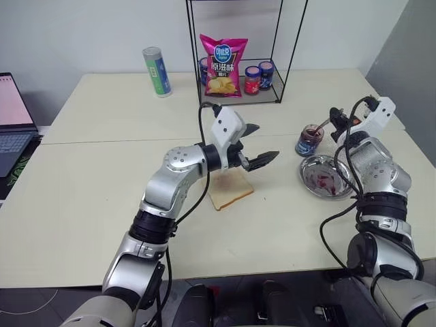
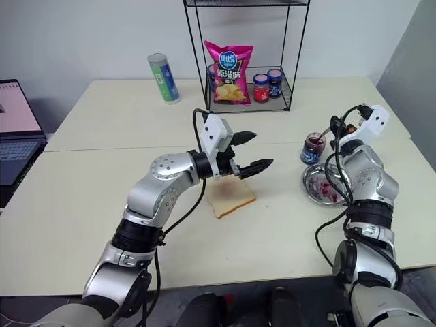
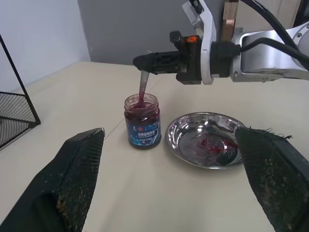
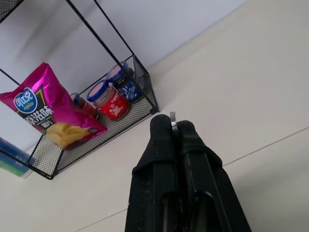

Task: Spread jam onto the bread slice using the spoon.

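Right gripper (image 3: 145,63) is clamped shut on the spoon (image 3: 143,86); handle end pokes out between the fingertips in the right wrist view. The spoon angles down into the open jam jar (image 1: 308,139), its lower end in the jam (image 3: 140,103). The jar stands near the right edge of the tabletop, just beside the steel plate (image 1: 327,176), on the plate's far side. The plate has red jam smears on its floor.

Left gripper (image 1: 257,145) has its jaws spread wide, nothing between them, hovering over the middle of the tabletop and pointing toward the jar and plate. The bread slice (image 1: 231,190) lies flat on the tabletop right under the left gripper, no jam visible on the part that shows.

At the far edge: wire rack (image 1: 240,93) holding a pink chip bag (image 1: 222,66) and lidded jars (image 1: 258,78), and a green-blue can (image 1: 157,71) to the rack's left. A laptop (image 1: 12,126) sits off the left side of the table.
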